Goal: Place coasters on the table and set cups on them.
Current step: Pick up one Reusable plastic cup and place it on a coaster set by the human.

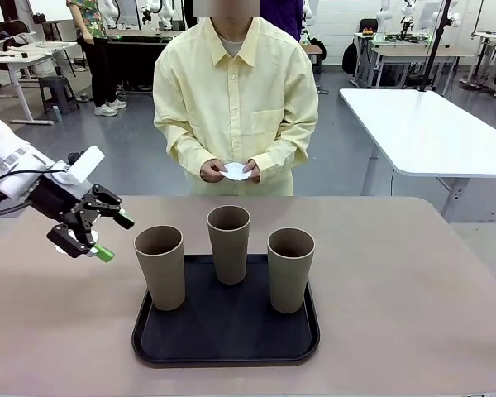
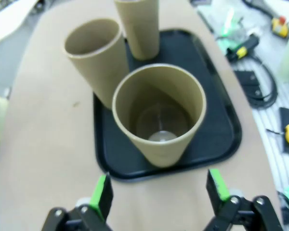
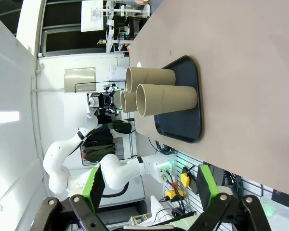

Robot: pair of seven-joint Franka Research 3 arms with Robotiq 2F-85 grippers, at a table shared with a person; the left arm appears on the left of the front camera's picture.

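Three cups (image 1: pixel 229 244) stand upright, mouths facing up.

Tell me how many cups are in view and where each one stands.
3, all upright on the black tray: the left cup at its front left, the middle cup at the back, the right cup at its front right. No other cup seems hidden.

A grey floor (image 1: pixel 140 157) is seen well beyond the left jaws. A white table (image 1: pixel 430 132) is set far to their right. A dark stool (image 1: pixel 58 89) and pale desks (image 1: pixel 21 59) are placed farther behind.
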